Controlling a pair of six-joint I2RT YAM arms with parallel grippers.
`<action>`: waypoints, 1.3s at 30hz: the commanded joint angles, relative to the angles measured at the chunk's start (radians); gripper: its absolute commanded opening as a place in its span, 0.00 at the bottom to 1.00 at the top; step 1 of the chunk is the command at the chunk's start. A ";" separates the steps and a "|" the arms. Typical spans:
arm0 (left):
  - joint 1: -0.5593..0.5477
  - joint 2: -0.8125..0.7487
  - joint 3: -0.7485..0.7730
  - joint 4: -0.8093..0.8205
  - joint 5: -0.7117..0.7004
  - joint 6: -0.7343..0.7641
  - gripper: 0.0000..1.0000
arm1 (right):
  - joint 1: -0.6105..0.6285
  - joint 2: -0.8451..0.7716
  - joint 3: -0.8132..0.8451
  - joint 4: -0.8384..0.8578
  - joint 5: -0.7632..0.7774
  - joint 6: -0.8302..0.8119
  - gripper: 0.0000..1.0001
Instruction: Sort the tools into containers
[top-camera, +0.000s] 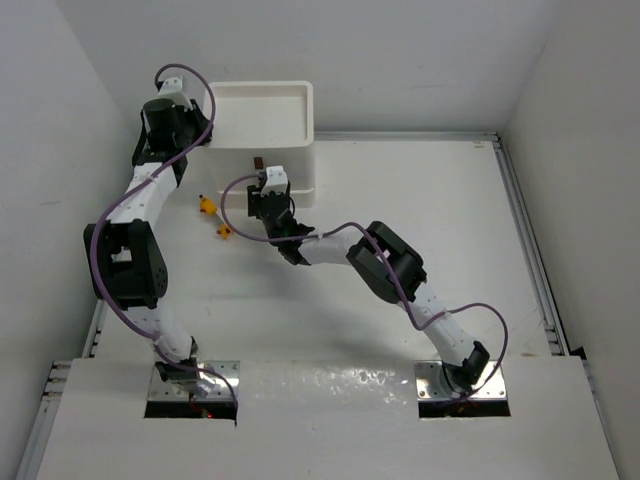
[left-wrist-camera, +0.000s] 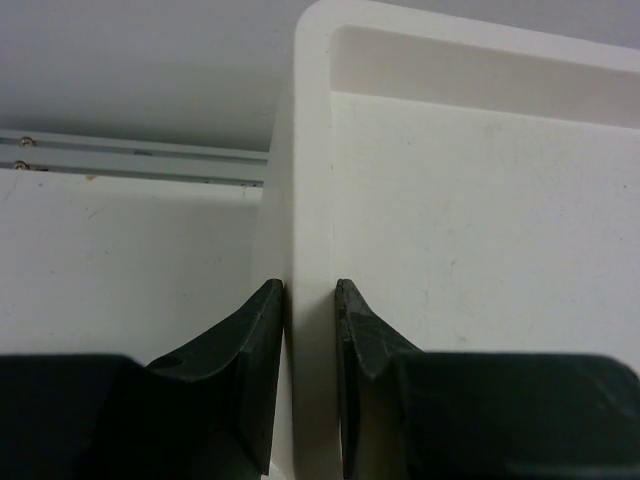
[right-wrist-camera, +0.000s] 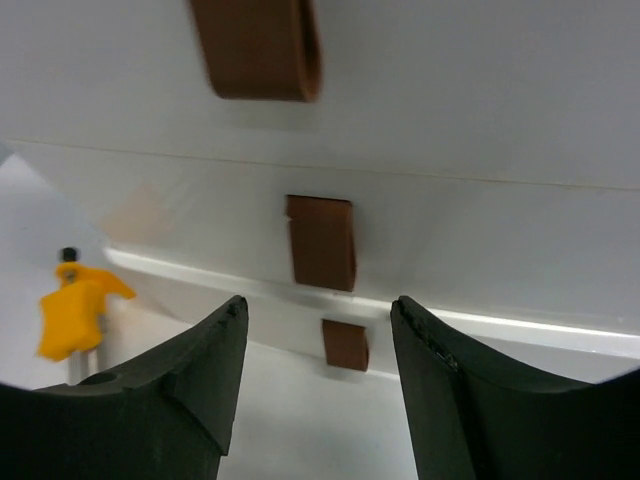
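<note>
right gripper (right-wrist-camera: 318, 310) released facing brown handle (right-wrist-camera: 322, 240), left gripper (left-wrist-camera: 310, 292) clenched on white drawer unit (left-wrist-camera: 311, 150) rim, blurry yellow-orange clamp (right-wrist-camera: 75, 305), probably, lower left

The white table (top-camera: 450, 250) carries a white drawer unit (top-camera: 262, 120), with a small yellow-orange tool (top-camera: 207, 205) lying just beside it.

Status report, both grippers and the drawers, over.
Left gripper clamped on rim of drawer unit. Right gripper open, empty, facing middle brown handle. Yellow clamp on table, not blocking.
</note>
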 joint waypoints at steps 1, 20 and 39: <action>-0.006 0.028 0.004 -0.081 0.034 -0.012 0.00 | -0.015 0.056 0.085 -0.024 0.065 0.026 0.58; -0.006 0.024 0.004 -0.086 0.044 -0.017 0.00 | 0.013 0.007 -0.106 0.117 0.036 0.028 0.52; -0.006 0.005 0.006 -0.097 0.054 -0.010 0.00 | -0.016 0.126 0.118 -0.078 0.073 0.106 0.58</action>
